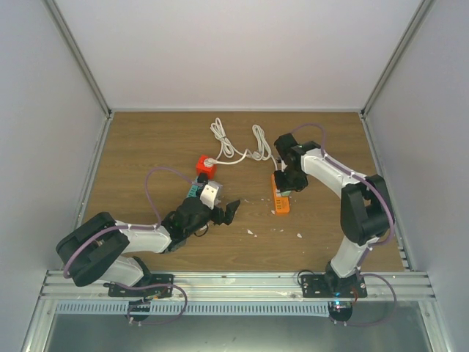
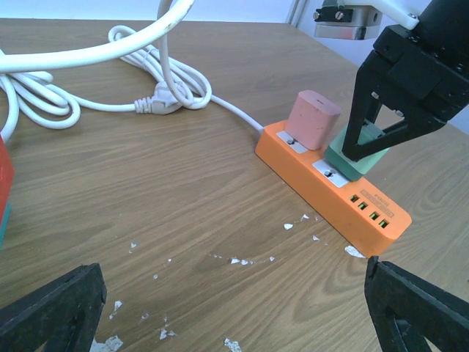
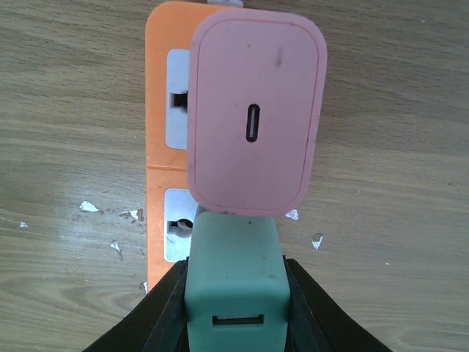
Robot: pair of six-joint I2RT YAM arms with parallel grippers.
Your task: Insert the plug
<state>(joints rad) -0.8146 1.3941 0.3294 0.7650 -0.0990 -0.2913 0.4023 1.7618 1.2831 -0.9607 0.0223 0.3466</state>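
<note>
Tight gap at power strip (image 2: 333, 198): pink adapter (image 2: 314, 119) upright, just beside green plug (image 2: 357, 163). Plug sides taken by right fingers (image 2: 366, 110). Far side: white cable (image 2: 110, 66) coiled. Open counter (image 2: 183, 191) between strip and wide-spread left fingers (image 2: 51, 312), only flecks (image 2: 238, 260).

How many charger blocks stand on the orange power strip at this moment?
2. The pink charger stands on the socket nearer the cable end of the orange power strip. The green charger is on the next socket, gripped by the right end effector. None seems hidden.

Prongs of green plug (image 3: 233, 286) hidden; pink charger (image 3: 255, 114) partly hides 1 socket (image 3: 176, 95)
</note>
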